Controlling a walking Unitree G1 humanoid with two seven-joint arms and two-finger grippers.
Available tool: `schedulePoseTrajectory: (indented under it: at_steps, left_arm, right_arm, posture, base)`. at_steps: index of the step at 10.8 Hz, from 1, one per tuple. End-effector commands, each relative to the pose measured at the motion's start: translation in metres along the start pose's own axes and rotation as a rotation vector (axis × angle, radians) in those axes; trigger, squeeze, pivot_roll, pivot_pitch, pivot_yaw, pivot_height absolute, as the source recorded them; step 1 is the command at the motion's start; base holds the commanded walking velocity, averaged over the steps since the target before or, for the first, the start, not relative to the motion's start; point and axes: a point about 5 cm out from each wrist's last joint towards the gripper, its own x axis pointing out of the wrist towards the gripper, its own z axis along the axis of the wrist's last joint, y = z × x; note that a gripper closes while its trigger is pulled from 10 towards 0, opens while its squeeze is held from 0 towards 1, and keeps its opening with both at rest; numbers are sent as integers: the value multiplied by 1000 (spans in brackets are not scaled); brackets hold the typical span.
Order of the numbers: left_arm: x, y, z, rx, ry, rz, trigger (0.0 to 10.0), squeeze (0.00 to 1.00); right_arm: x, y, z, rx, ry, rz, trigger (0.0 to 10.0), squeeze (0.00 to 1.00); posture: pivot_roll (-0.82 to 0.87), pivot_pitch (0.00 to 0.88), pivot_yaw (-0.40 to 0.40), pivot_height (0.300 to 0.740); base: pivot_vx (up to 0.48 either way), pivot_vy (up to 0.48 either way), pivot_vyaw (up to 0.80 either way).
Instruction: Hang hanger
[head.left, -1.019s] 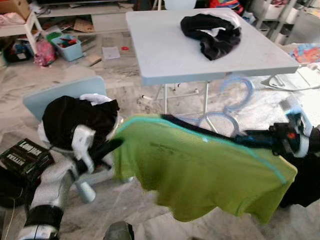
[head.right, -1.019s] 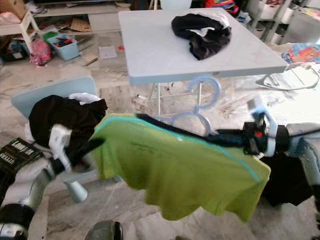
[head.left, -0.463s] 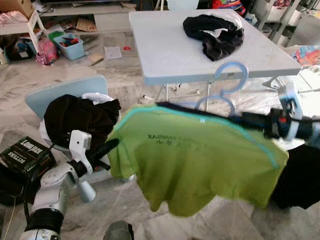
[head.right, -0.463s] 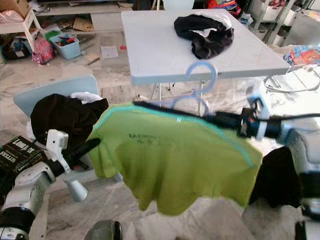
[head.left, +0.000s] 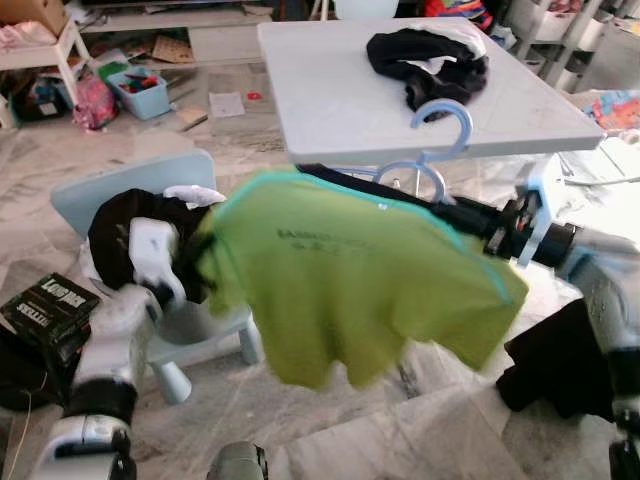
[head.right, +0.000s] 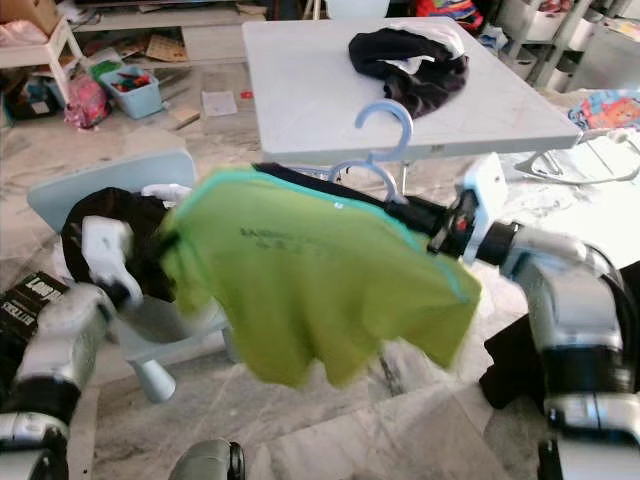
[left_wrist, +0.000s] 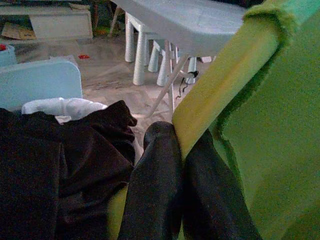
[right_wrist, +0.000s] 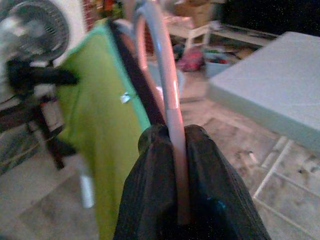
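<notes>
Green shirt (head.left: 350, 285) droops limp from the light, stiff hanger (head.left: 430, 150), held before the table (head.left: 330, 110); right jaws (right_wrist: 172, 150) clamp its bar, the sensible hold; left jaws (left_wrist: 175, 165) pinch the shirt's hem.

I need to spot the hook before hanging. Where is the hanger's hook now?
The light blue hanger's hook sticks up above the green shirt, right of centre in the head views, before the white table's near edge.
</notes>
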Motion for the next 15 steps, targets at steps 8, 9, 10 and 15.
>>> schedulePoseTrajectory:
  at_steps: [8,9,10,15]
  left_arm:
    - [0,18,-19,510,240,69,10000,1000]
    - [-3,16,-19,574,233,32,10000,1000]
    - [-4,2,-20,549,193,-98,10000,1000]
    - [-11,-49,12,690,-36,-512,10000,1000]
  right_arm:
    - [1,2,-9,-342,134,53,10000,0]
    - [3,2,-14,-360,164,55,10000,0]
    - [4,4,-25,-417,210,65,10000,0]
    - [4,10,-37,-489,271,231,10000,0]
  posture:
    - [-109,0,-2,740]
    - [-105,0,-5,740]
    - [-98,0,-6,740]
    - [-89,0,-9,740]
  base:
    - [0,0,0]
    - [0,0,0]
    - [0,0,0]
    - [0,0,0]
